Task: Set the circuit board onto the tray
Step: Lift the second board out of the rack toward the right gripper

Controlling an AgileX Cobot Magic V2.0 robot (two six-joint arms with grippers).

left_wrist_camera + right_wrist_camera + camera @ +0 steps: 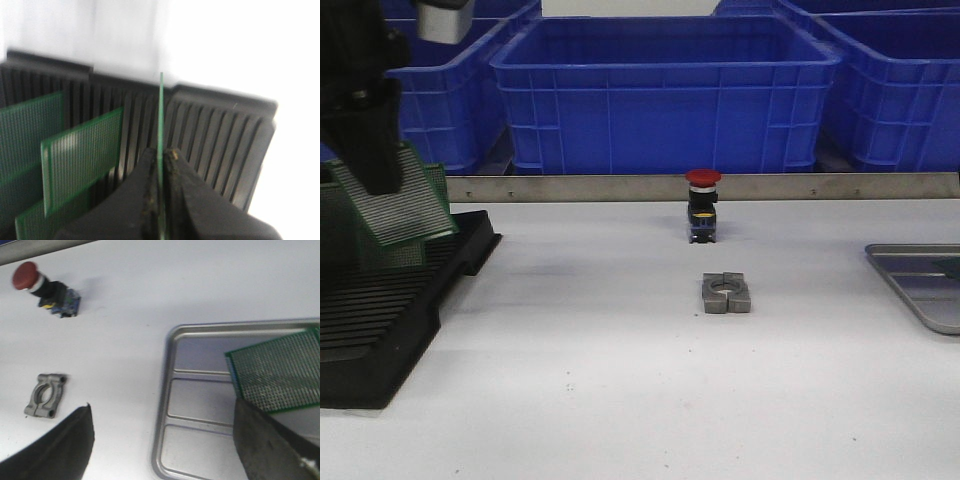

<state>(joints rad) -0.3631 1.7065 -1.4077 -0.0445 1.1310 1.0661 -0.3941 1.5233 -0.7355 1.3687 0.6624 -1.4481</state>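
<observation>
The left gripper point(161, 162) pinches a green circuit board point(405, 205) by its edge, holding it tilted just above the black slotted rack point(390, 315) at the table's left, where other green boards point(80, 160) stand in slots. The right gripper point(165, 440) hangs with fingers spread wide over the grey tray point(172, 405) at the right edge, where another board point(277, 372) lies. Between rack and tray, the white table point(600, 400) holds only a red push button point(702, 205) and a grey metal clamp point(726, 293).
</observation>
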